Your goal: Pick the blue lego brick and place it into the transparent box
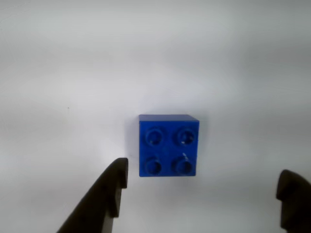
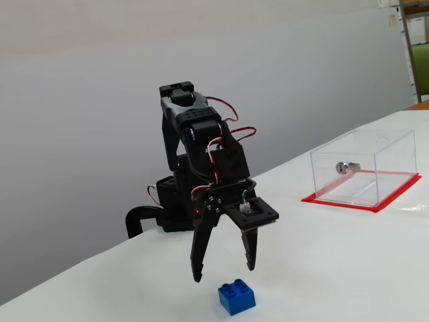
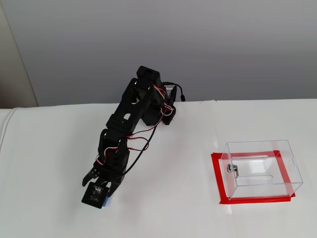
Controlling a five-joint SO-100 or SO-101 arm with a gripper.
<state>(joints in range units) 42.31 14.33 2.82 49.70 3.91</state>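
The blue lego brick [image 1: 168,145] lies studs up on the white table, just ahead of my two black fingertips in the wrist view. My gripper [image 1: 204,187] is open and empty, jaws wider than the brick. In a fixed view the gripper [image 2: 224,268] hangs just above and behind the brick [image 2: 236,296]. In the other fixed view the arm's head covers most of the brick; only a blue sliver [image 3: 106,201] shows. The transparent box [image 2: 362,168] with red base and silver lock [image 2: 347,167] stands far to the right, also in the other fixed view [image 3: 261,169].
The arm's black base [image 2: 164,215] stands at the table's back edge by a grey wall. The white table [image 2: 335,268] is bare between the brick and the box. A shelf [image 2: 415,47] shows at the far right.
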